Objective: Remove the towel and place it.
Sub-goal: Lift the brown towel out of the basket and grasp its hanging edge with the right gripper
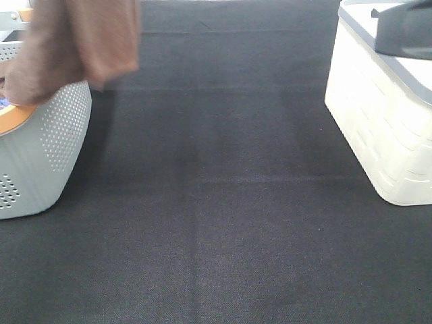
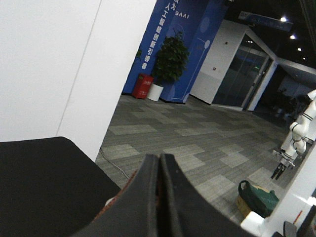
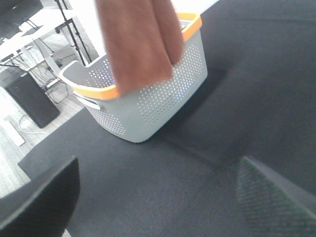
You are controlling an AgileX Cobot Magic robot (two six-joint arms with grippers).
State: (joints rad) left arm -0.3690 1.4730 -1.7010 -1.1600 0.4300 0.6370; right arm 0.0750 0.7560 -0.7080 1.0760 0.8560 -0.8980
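The rust-brown towel [image 1: 74,40] hangs in folds from above the exterior high view's top edge, its lower end over the rim of the grey perforated basket [image 1: 47,148] with the orange rim. It looks blurred. In the left wrist view my left gripper [image 2: 159,170] is shut, with a sliver of rust cloth [image 2: 116,197] showing at its fingers. My right gripper [image 3: 158,197] stands wide open over the black mat with nothing between its fingers, well away from the towel [image 3: 140,44] and the basket [image 3: 148,108].
A white plastic box [image 1: 378,121] with a grey lid stands at the right edge, and a dark part of my right arm [image 1: 405,30] is above it. The black mat [image 1: 216,223] covers the table between basket and box.
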